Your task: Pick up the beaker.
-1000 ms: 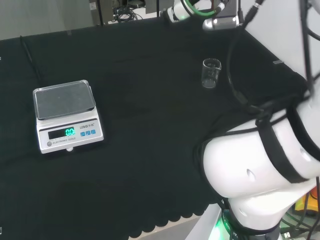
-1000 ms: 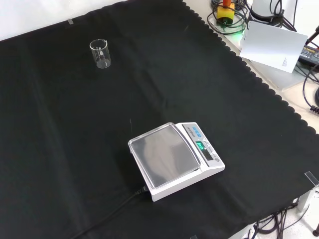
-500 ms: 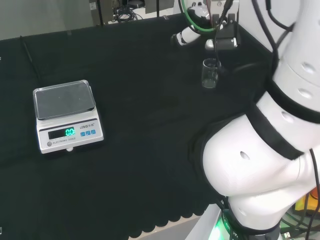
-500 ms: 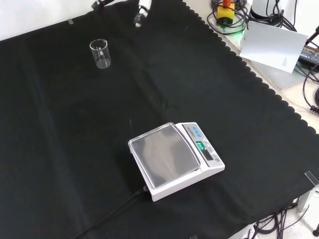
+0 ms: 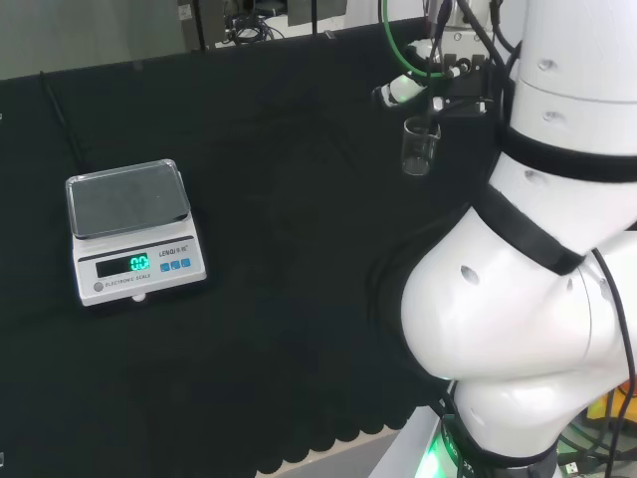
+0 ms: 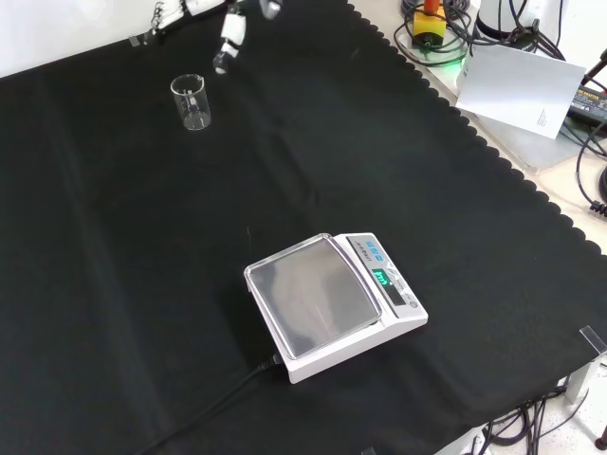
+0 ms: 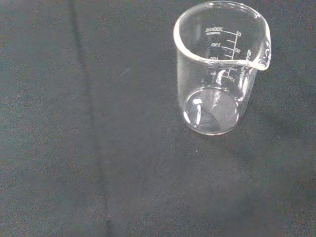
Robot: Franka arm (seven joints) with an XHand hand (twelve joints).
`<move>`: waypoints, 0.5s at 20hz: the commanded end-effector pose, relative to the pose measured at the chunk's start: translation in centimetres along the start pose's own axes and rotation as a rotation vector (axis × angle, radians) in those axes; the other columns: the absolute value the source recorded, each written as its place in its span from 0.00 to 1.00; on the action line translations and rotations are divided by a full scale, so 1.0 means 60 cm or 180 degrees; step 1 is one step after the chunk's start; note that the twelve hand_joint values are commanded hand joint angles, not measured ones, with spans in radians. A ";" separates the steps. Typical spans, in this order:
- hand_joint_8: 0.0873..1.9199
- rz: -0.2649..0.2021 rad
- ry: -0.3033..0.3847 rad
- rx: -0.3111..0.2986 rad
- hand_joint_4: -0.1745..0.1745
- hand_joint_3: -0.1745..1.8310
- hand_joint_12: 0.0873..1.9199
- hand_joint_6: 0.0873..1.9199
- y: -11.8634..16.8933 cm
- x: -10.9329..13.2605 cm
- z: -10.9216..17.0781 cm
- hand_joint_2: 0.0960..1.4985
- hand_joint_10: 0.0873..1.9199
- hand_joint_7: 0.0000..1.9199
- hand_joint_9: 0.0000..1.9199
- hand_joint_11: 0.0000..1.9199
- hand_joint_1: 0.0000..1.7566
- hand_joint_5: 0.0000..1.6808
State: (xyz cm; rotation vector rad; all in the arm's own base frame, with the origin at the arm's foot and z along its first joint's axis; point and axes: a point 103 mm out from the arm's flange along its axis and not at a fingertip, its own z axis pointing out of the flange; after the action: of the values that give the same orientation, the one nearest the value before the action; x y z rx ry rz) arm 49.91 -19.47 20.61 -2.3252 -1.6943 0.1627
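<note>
A small clear glass beaker [image 5: 420, 146] stands upright and empty on the black cloth, at the upper left in the front view [image 6: 192, 101]. The wrist view looks down into it from close by, with its printed scale and pouring lip plain [image 7: 219, 69]. The hand [image 5: 406, 89] hovers just above and behind the beaker in the head view, partly covered by the arm's white links. In the front view the hand [image 6: 228, 43] reaches in from the top edge, its straight white fingers pointing down, a little to the right of the beaker and apart from it. It holds nothing.
A white digital scale [image 5: 129, 229] with a lit green display stands on the cloth at the left of the head view, and at the lower middle of the front view [image 6: 332, 303], its cable running off to the lower left. The cloth's scalloped edge [image 6: 493, 161] runs along the front view's right.
The hand has come in towards the beaker, leftwards and lower in the front view. The arm's white links have swung up at the right of the head view. Beaker and scale have not moved.
</note>
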 end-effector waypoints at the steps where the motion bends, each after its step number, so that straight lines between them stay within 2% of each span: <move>1: 0.31 0.0037 0.0124 0.0005 0.54 0.20 0.61 0.00 0.077 -0.041 0.050 0.42 0.41 0.02 0.04 0.00 0.27 0.04; 10: 0.31 0.0048 0.0124 0.0194 0.54 0.20 0.60 0.00 0.097 -0.049 0.110 0.43 0.41 0.02 0.03 0.00 0.27 0.03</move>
State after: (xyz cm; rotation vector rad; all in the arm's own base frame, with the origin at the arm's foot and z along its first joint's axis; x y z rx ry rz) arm 52.74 -22.92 14.11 -2.3047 -1.6410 0.1678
